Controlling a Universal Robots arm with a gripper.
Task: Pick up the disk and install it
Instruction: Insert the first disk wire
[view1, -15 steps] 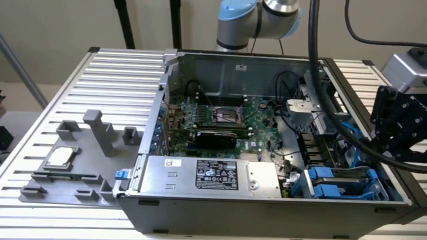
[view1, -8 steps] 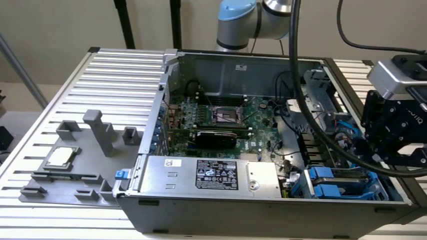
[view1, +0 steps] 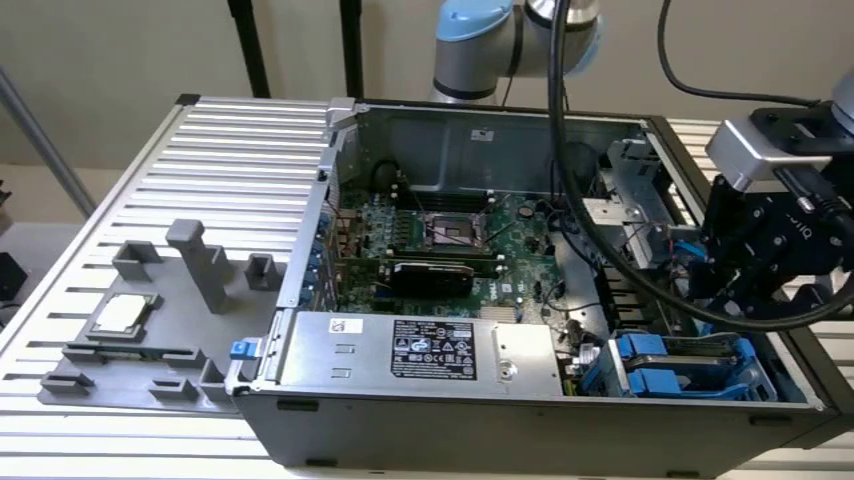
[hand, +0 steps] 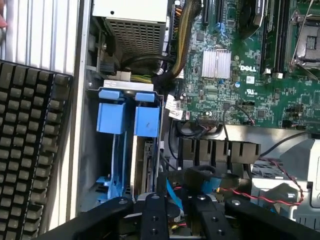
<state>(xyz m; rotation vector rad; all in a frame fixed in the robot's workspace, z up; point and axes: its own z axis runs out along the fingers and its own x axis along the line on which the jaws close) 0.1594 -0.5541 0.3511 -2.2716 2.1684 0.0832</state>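
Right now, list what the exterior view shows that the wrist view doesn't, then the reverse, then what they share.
Exterior view: the grey fixture holding a silver chip, and the power supply's black label. Wrist view: a black keyboard. Shared: the blue drive carriers in the case and the green motherboard.
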